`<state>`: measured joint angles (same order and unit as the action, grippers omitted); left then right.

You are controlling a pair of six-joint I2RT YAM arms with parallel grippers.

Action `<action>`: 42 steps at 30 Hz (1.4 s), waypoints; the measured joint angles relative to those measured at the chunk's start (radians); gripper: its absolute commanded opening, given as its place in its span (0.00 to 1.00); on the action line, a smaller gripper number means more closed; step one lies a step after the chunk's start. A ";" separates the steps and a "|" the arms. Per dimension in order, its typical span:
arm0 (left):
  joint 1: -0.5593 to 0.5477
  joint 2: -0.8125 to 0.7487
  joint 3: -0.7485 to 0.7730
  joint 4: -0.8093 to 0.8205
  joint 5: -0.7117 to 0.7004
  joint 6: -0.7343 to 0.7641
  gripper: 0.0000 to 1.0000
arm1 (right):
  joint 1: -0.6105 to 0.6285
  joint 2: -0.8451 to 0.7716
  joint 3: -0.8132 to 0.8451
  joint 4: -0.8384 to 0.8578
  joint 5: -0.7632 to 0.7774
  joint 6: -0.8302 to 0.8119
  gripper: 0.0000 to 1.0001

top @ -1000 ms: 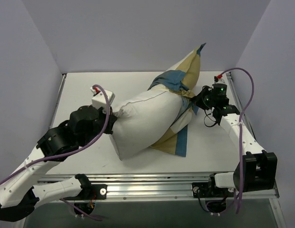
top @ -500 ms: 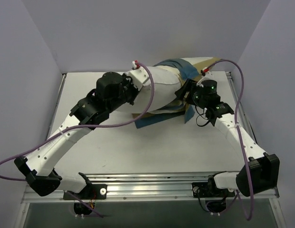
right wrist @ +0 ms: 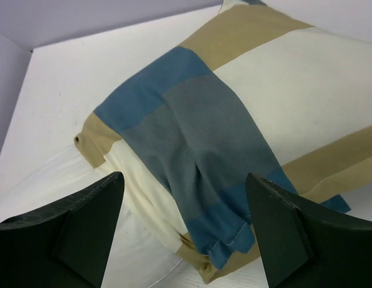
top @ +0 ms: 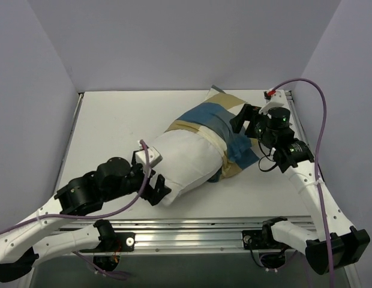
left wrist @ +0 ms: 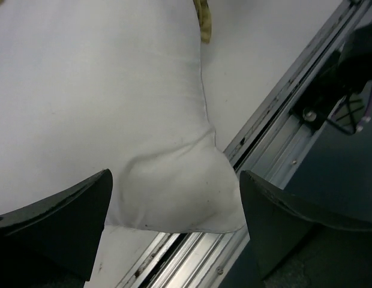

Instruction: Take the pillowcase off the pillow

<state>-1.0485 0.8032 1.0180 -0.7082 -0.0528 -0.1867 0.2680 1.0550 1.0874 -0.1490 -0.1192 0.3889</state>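
The pillow (top: 186,159) is falling toward the table, its plain white half bare and pointing toward the near left. The checked blue, tan and white pillowcase (top: 225,126) still covers its far right half, bunched in folds. My left gripper (top: 160,189) is open at the pillow's near corner. In the left wrist view that corner (left wrist: 174,198) sits between the spread fingers (left wrist: 60,228) without being pinched. My right gripper (top: 243,123) is open at the pillowcase's right end. The right wrist view has a blue fold of the pillowcase (right wrist: 198,138) between the wide-apart fingers (right wrist: 288,228), ungripped.
The white table (top: 114,120) is walled by lilac panels at the back and both sides. A metal rail (top: 192,231) runs along the near edge, close under the pillow's corner (left wrist: 276,120). Purple cables loop off both arms.
A second ago both grippers were shut on the lifted pillow and case. The left arm swung to the back, then returned near. Both grippers have opened and the pillow is falling.
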 measured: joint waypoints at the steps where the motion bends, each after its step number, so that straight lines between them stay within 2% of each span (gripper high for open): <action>1: 0.000 -0.017 0.018 -0.008 -0.019 -0.042 0.94 | 0.003 0.016 0.000 -0.005 0.000 -0.005 0.78; 4: 0.003 -0.002 0.144 -0.026 -0.100 -0.134 0.94 | 0.031 0.074 0.000 -0.020 0.000 -0.025 0.78; 7: 0.033 0.084 0.296 -0.023 -0.156 -0.200 0.94 | 0.072 0.115 0.000 -0.036 0.003 -0.043 0.79; 11: 0.186 0.226 0.390 0.002 -0.108 -0.259 0.94 | 0.130 0.134 -0.008 -0.042 0.047 -0.063 0.80; 14: 0.343 0.360 0.384 0.019 -0.021 -0.283 0.94 | 0.144 0.146 -0.049 -0.036 0.090 -0.048 0.79; 17: 0.417 0.504 0.379 0.021 0.029 -0.276 0.94 | 0.143 0.166 -0.145 -0.024 0.121 -0.003 0.78; 20: 0.435 0.591 0.362 0.023 0.066 -0.254 0.94 | 0.142 0.166 -0.259 0.003 0.128 0.063 0.78; 25: 0.484 0.612 0.322 0.040 0.148 -0.207 0.94 | 0.137 0.138 -0.377 0.067 0.128 0.143 0.77; 37: 0.522 0.686 0.155 0.169 0.296 -0.172 0.94 | 0.137 0.193 -0.463 0.244 0.113 0.227 0.77; 38: 0.523 0.689 0.153 0.178 0.301 -0.172 1.00 | 0.137 0.200 -0.465 0.257 0.111 0.233 0.77; 40: 0.523 0.700 0.151 0.192 0.311 -0.177 0.82 | 0.137 0.204 -0.468 0.269 0.109 0.237 0.77; 41: 0.525 0.709 0.150 0.199 0.318 -0.180 0.56 | 0.137 0.203 -0.468 0.270 0.109 0.236 0.77; 42: 0.526 0.716 0.148 0.206 0.323 -0.187 0.41 | 0.137 0.199 -0.467 0.269 0.109 0.235 0.77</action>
<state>-0.5220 1.5188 1.1656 -0.5018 0.2703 -0.3737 0.4046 1.2541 0.6201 0.1200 -0.0101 0.6239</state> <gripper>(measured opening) 0.752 0.768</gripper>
